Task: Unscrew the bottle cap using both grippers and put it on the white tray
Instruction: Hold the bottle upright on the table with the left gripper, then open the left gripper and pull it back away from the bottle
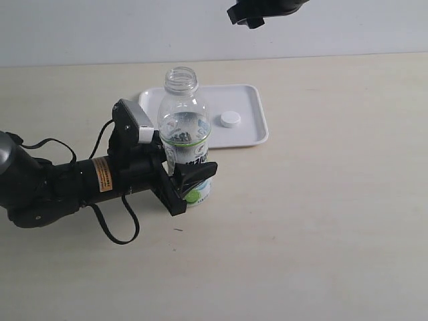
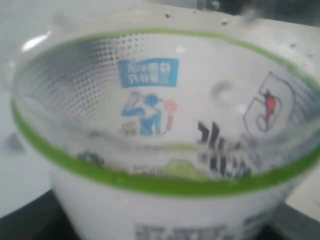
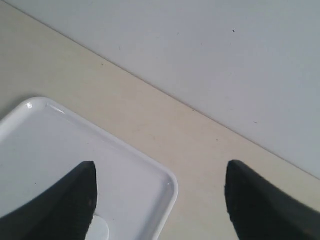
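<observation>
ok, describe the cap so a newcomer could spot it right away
Find the white tray at the table's far side, behind the bottle. The cap lies on it: a small round white disc, the only thing on the tray.

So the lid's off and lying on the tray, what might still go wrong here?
1. The bottle stands open and upright on the table, held low by the left gripper. If those jaws let go roughly or drag it, it could tip.
2. The bottle cap lies loose on the white tray, under the open right gripper. A low pass of that arm might knock it off.
</observation>
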You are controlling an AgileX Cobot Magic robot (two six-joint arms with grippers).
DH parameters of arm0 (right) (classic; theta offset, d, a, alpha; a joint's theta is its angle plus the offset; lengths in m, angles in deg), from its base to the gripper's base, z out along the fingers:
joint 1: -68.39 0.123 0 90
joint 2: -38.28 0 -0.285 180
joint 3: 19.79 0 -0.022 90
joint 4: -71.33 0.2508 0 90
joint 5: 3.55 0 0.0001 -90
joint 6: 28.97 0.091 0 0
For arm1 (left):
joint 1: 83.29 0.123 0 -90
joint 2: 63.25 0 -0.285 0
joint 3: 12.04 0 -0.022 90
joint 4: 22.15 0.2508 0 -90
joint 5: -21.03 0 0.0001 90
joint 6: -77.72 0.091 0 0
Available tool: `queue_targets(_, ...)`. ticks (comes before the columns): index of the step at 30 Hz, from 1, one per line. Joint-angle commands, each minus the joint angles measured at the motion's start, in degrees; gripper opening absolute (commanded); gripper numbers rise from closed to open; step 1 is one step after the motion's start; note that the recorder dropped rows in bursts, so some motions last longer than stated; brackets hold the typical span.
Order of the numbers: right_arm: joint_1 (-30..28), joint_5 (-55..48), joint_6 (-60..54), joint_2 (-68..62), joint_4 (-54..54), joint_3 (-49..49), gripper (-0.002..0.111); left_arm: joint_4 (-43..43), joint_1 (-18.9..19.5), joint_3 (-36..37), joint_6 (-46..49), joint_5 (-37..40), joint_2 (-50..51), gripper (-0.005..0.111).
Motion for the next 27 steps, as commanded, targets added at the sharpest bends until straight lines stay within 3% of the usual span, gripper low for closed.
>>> queue_targets(1, -0.3, -0.3, 0.0, 0.6, -0.3, 0.0, 0.069, -0.8, 0.0, -0.1, -0.4, -2.7, -0.4, 0.0)
queue_targets(6, -0.3, -0.3, 0.0, 0.6, -0.3, 0.0, 0.069, -0.8, 0.0, -0.1, -0.4, -2.7, -0.4, 0.0)
queue_targets(9, -0.3, -0.4, 0.1, 0.6, -0.3, 0.0, 0.069, -0.8, 0.0, -0.1, -0.3, -2.7, -0.4, 0.006)
queue_targets(17, -0.3, 0.1, 0.1, 0.6, -0.3, 0.0, 0.069, -0.8, 0.0, -0.1, 2.3, -2.7, -0.4, 0.052)
queue_targets(27, -0.3, -2.3, 0.1, 1.3, -0.3, 0.0, 0.069, -1.0, 0.0, -0.1, 4.1, -2.7, -0.4, 0.081)
